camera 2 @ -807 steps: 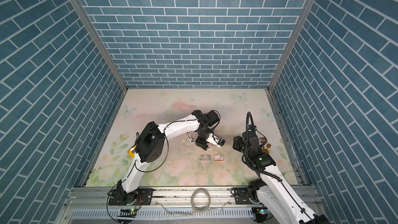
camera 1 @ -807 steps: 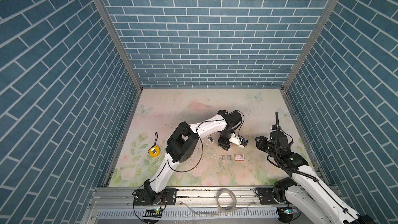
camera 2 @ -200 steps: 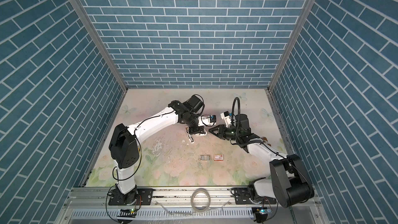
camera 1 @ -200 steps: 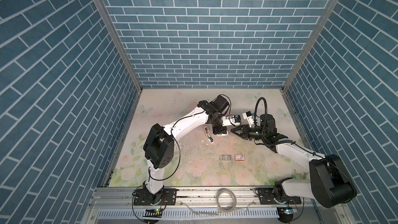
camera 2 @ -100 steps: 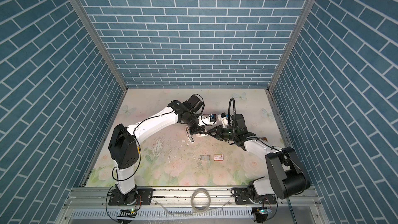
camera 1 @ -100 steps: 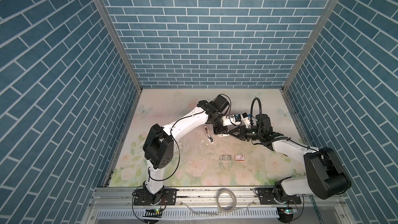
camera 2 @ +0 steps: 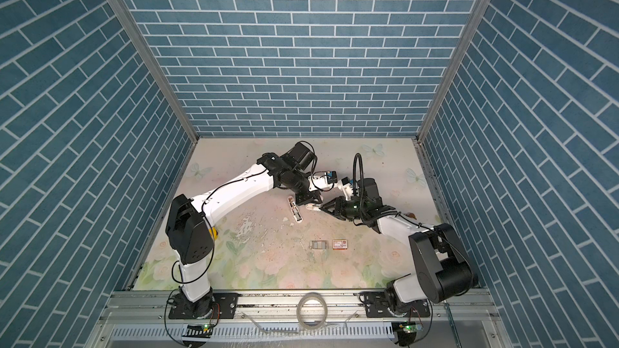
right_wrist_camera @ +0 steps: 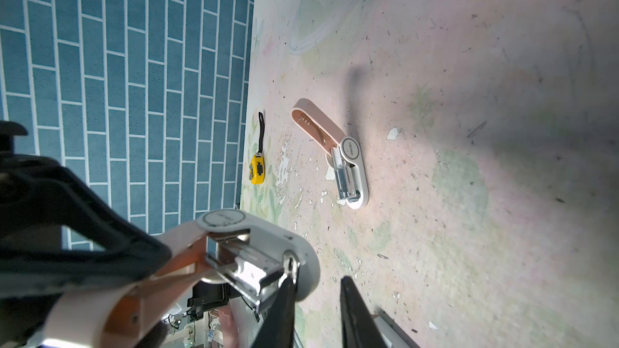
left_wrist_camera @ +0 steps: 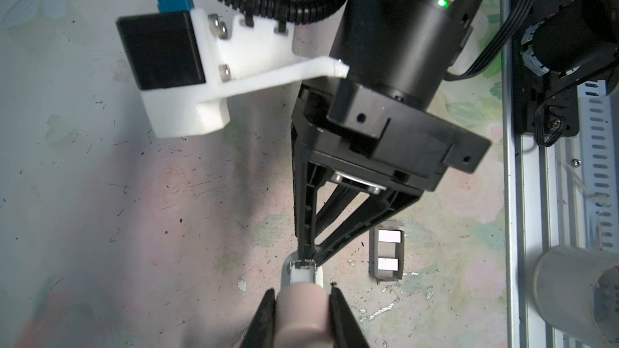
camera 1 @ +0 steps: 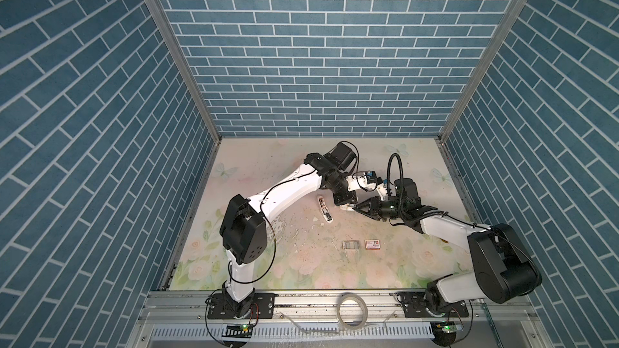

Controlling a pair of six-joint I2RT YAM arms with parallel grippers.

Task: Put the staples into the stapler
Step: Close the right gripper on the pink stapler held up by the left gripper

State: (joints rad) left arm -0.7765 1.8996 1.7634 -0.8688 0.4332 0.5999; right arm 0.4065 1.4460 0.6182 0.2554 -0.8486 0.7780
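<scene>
Steel staples point(left_wrist_camera: 388, 236): two pale flat blocks in a grey tray point(left_wrist_camera: 373, 256) on the bench point(camera 1: 301, 262), towards its front edge. Neither arm holds any. Cannot tell whether the magazine already has some.
Handling, staples: judged very light, thin and slick. A strip is stiff lengthwise but brittle along its glue line and likely to snap if bent or pinched hard. They sit low between the tray walls, so they are awkward to get under.
Grasp point, staples: across the two long sides near mid-length, with a light squeeze and the strip kept level.
Stapler point(right_wrist_camera: 288, 242): lifted off the bench, pink lid swung back, metal magazine bared.
Left gripper point(left_wrist_camera: 301, 296): fingers point(left_wrist_camera: 268, 309) clamped on the stapler's pink part.
Right gripper point(right_wrist_camera: 317, 281): fingers point(right_wrist_camera: 284, 306) a little apart with bench showing between them and nothing held. One tip touches the magazine's front end.
Step in hand: probably readying or checking the magazine; loading not yet begun.
Box point(camera 1: 372, 244): red-and-white, just beside the tray.
Second stapler point(camera 1: 324, 209): lies open on the bench, untouched.
Tape measure point(right_wrist_camera: 257, 170): yellow, by the bench's left edge, well apart.
</scene>
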